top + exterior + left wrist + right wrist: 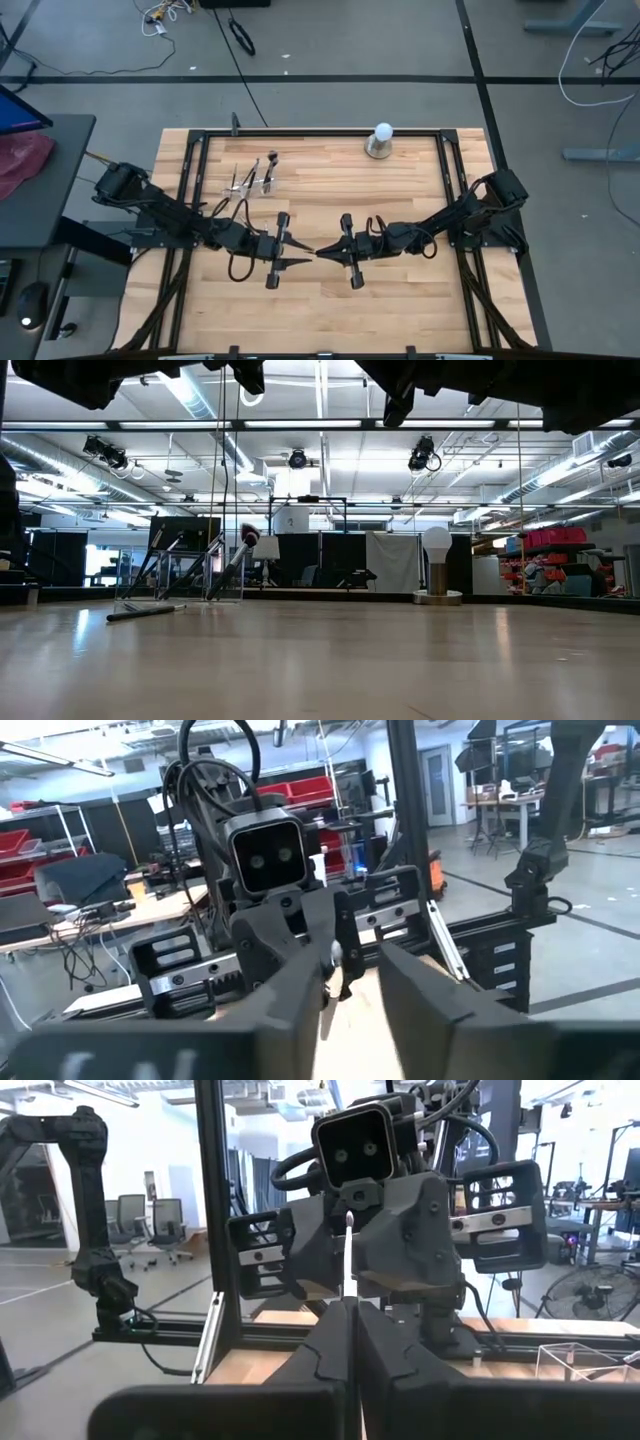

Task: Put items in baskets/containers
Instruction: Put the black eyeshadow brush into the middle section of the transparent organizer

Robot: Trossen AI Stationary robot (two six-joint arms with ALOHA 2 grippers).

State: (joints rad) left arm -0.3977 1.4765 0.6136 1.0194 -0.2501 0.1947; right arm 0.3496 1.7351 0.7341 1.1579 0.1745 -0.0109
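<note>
Mid-table, above the wood: right gripper (322, 252) pressed together on a thin makeup brush (347, 1255), long axis level; left gripper (305, 252) fingers spread around it. Clear holder (248, 183) far-left.

A white ball (382, 131) on a grey base stands upright.

Robotics lab: storage bins (300, 792), workbenches (500, 808)

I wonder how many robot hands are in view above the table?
2: the left hand and the right hand meet tip to tip above the middle of the table, a brush between them. None seems hidden.
</note>
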